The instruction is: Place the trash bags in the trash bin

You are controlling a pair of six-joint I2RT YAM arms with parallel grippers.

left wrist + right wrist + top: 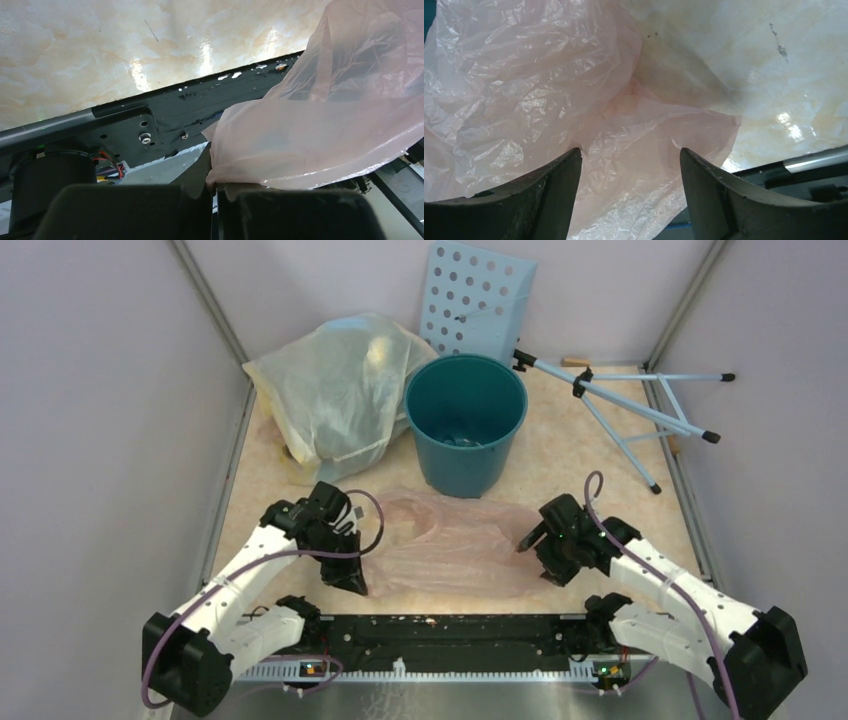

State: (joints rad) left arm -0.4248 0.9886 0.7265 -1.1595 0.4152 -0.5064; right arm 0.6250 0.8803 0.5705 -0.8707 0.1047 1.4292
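The pale-pink trash bag [455, 540] lies spread on the table in front of the teal trash bin [466, 423], which stands upright at the back centre. My left gripper [349, 578] is shut on the bag's left corner; in the left wrist view the pink film [320, 135] runs out from between the closed fingers. My right gripper [540, 558] is open over the bag's right edge; in the right wrist view the bag [574, 100] lies between and beyond the spread fingers [549, 195].
A large bulging yellowish-clear sack [335, 390] sits left of the bin. A light-blue perforated panel [478, 300] leans on the back wall. A folded light-blue stand [640, 405] lies at the back right. A black rail [450, 635] runs along the near edge.
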